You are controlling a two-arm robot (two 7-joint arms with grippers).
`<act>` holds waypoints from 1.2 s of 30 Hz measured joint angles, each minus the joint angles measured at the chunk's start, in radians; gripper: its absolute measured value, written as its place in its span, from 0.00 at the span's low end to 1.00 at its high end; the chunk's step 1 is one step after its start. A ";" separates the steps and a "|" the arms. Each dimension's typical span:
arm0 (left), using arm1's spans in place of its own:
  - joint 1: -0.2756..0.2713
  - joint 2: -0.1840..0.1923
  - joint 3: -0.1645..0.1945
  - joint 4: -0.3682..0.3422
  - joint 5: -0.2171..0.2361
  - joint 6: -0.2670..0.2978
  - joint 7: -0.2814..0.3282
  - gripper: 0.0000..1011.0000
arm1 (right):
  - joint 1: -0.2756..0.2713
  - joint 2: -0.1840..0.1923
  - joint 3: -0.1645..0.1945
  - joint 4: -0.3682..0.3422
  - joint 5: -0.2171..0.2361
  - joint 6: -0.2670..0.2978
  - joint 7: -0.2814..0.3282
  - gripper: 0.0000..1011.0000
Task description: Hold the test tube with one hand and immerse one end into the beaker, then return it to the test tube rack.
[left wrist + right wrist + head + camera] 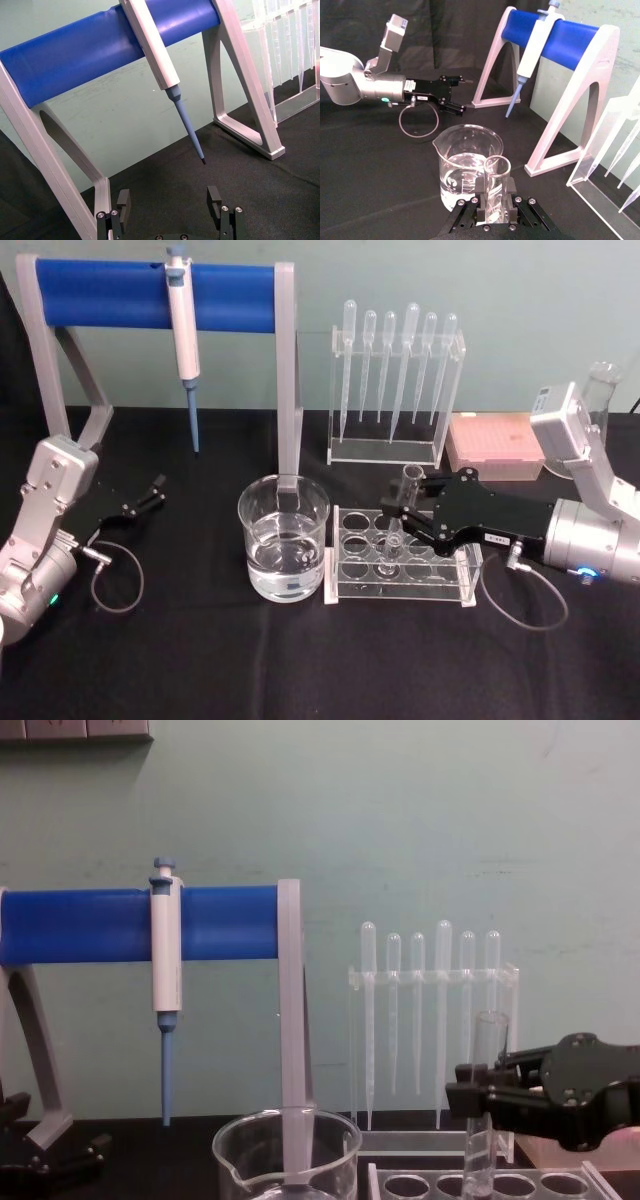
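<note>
Glass test tube [401, 508] upright in rack [400, 560], pinched by right gripper [398, 516]; left gripper [152, 492] spread, idle.

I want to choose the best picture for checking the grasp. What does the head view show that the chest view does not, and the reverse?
Head view alone: the liquid in the beaker, the pink box, the parked left gripper with open fingers, all rows of the rack.

Chest view alone: from the side, the test tube stands upright, its lower end entering a rack hole.

Both: the right gripper at the tube, pipettor, pipettes.
</note>
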 joint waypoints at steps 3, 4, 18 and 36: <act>0.000 0.000 0.000 0.000 0.000 0.000 0.000 0.99 | 0.003 -0.011 -0.003 0.017 -0.006 -0.002 0.004 0.22; 0.000 0.000 0.000 0.000 0.000 0.000 0.000 0.99 | 0.003 -0.013 -0.004 0.021 -0.008 -0.003 0.005 0.22; 0.000 0.000 0.000 0.000 0.000 0.000 0.000 0.99 | 0.004 -0.023 -0.009 0.037 -0.024 -0.008 0.010 0.22; 0.000 0.000 0.000 0.000 0.000 0.000 0.000 0.99 | -0.033 -0.015 0.033 -0.015 -0.011 -0.038 -0.015 0.73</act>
